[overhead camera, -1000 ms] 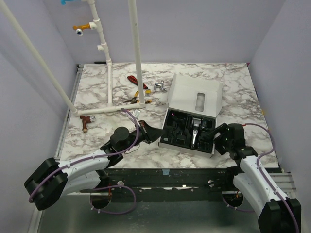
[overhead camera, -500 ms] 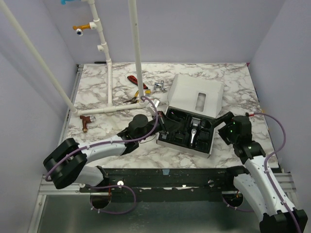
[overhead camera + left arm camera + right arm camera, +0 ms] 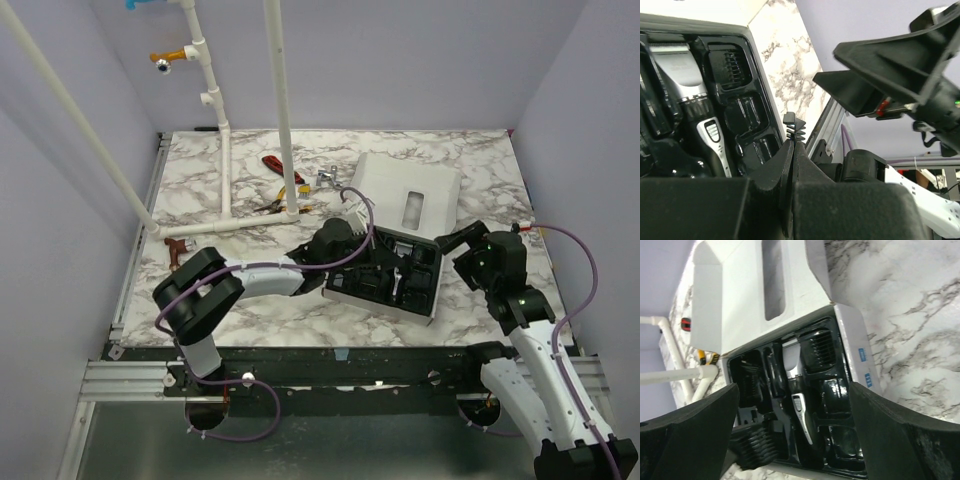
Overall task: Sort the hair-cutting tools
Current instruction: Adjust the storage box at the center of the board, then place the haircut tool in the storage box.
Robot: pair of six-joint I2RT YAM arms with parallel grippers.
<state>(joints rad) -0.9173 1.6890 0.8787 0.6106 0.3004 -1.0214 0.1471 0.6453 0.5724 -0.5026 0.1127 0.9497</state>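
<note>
A white cardboard box [image 3: 375, 302] lies open right of centre on the marble-patterned table [image 3: 200, 190]. Its windowed white lid [image 3: 405, 190] is folded back toward the far side. Inside sits a black moulded plastic tray [image 3: 837, 390].

The slim black clipper with a silver blade end [image 3: 801, 412] lies in the tray's middle slot, blade pointing toward the lid. A black toothed guard [image 3: 820, 347] fills the compartment beside the blade, on the side nearer the box's right wall.

The left arm reaches in from the left, and the left gripper [image 3: 792, 145] hangs over the tray. Its fingers are pressed together, pinching a small ribbed black plastic piece [image 3: 794, 126] at their tips.

The right gripper [image 3: 458, 250] hovers just off the box's right edge. Its jaws are spread wide and hold nothing, and its camera looks across the open tray.

On the far left of the table stands a white plastic pipe frame [image 3: 225, 150], with a red-handled hand tool [image 3: 272, 163] lying behind it. A reddish-brown T-shaped piece [image 3: 177, 250] lies near the left edge, well apart from the box.
</note>
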